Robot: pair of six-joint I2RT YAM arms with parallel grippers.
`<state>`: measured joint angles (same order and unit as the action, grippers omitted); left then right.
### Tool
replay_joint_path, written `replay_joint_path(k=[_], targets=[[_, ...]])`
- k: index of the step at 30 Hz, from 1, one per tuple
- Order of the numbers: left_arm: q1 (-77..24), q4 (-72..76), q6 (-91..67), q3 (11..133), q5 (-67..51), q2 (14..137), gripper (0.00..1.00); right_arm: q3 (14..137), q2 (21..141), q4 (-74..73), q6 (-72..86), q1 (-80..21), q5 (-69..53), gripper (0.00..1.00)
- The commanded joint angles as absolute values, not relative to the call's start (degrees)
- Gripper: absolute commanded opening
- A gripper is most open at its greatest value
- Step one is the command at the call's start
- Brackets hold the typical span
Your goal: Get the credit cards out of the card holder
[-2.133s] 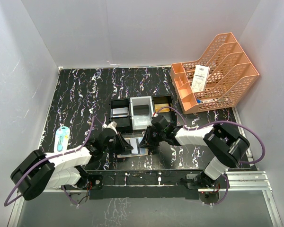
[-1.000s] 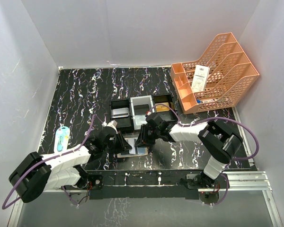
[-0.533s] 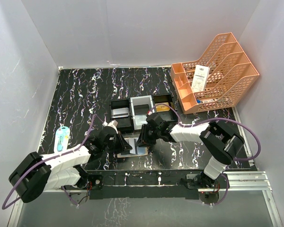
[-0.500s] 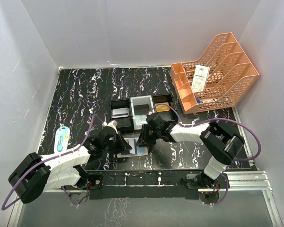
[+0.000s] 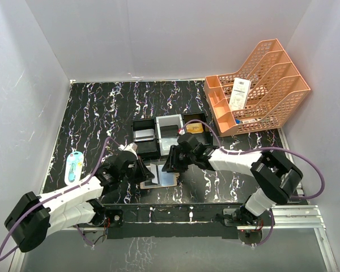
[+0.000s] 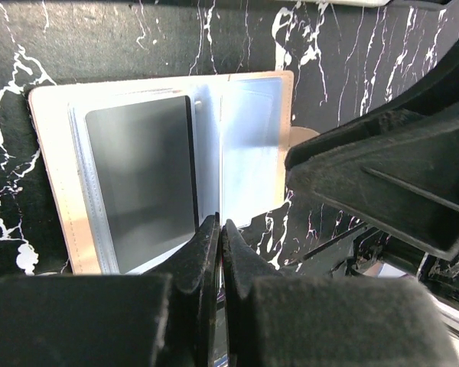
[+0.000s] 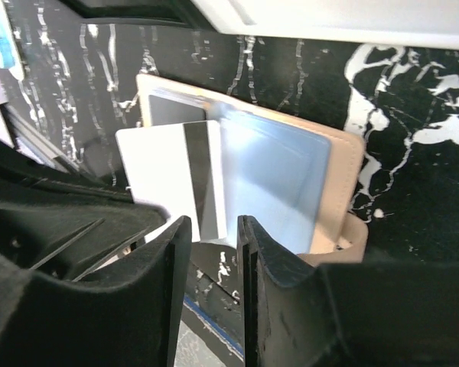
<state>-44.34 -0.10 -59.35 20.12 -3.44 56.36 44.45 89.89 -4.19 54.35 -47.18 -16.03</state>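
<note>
One credit card [image 7: 164, 176] is found held on edge above card holder [image 7: 352, 176] — right gripper [image 7: 212, 229] narrowly parted over it, left gripper [image 6: 219, 229] pressed together. Holder to be pinned; card moved clear.

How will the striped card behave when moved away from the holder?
Probably stiff: the striped card is held up on edge above the card holder by the left gripper, unbent. Likely light and slippery, being thin and glossy, so hard to pinch while flat. The card holder looks soft and may drag along with it.
</note>
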Motion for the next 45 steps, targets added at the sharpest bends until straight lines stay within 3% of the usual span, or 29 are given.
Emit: replay_joint_path(k=[1,17,34,45], targets=[[-44.29,-3.49,-57.91,23.12,-1.57,54.49,0.00,45.21,85.56,0.78,53.82,-47.19,-16.84,0.30],[-44.30,-5.43,-54.84,25.19,-1.57,49.94,0.00,42.39,77.75,3.78,54.67,-47.11,-16.05,0.63],[-43.83,-1.51,-53.96,22.88,-5.77,43.81,0.00,27.75,71.77,32.29,56.68,-47.10,-14.22,0.64],[-31.58,8.64,-56.15,16.10,-22.72,36.49,0.00,20.48,67.90,46.49,57.78,-47.11,-13.28,0.64]])
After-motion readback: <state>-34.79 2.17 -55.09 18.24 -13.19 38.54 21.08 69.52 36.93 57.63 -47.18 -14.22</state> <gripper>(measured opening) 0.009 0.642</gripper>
